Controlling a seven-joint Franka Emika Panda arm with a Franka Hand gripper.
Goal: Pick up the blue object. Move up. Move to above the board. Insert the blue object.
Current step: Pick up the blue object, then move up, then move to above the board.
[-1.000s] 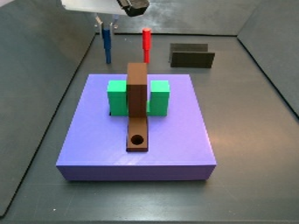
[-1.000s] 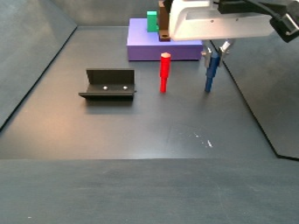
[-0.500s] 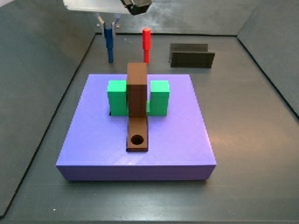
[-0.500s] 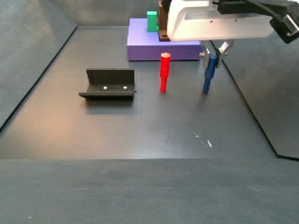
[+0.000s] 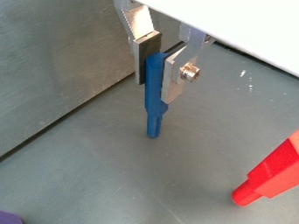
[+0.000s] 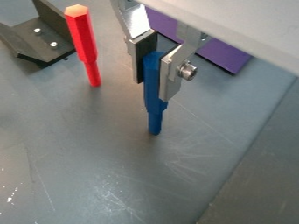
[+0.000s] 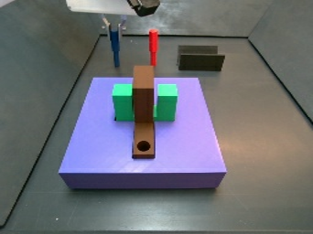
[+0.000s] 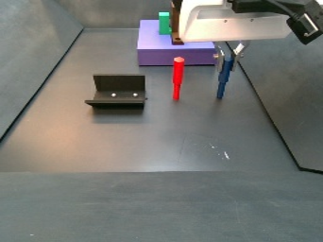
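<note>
The gripper (image 5: pixel 158 75) is shut on the top of the blue object (image 5: pixel 153 107), a thin upright peg whose lower end hangs just above the grey floor. Both wrist views show it between the silver fingers; it also shows in the other wrist view (image 6: pixel 152 105). In the side views the gripper (image 7: pixel 113 27) (image 8: pixel 226 55) holds the blue object (image 7: pixel 113 47) (image 8: pixel 224 80) beside the red peg (image 7: pixel 153 43) (image 8: pixel 178 77). The board (image 7: pixel 145 105), brown with a round hole (image 7: pixel 145 146) near its front end, lies on the purple slab (image 7: pixel 86 146), away from the gripper.
A green block (image 7: pixel 124 101) sits on either side of the board on the slab. The dark fixture (image 7: pixel 200 59) (image 8: pixel 116 91) stands on the floor beyond the red peg. The red peg (image 6: pixel 83 45) stands upright close to the gripper. Grey walls enclose the floor.
The gripper has moved slightly sideways with the blue object in it; the peg's lower end sits about as high as before. Nothing else moved.
</note>
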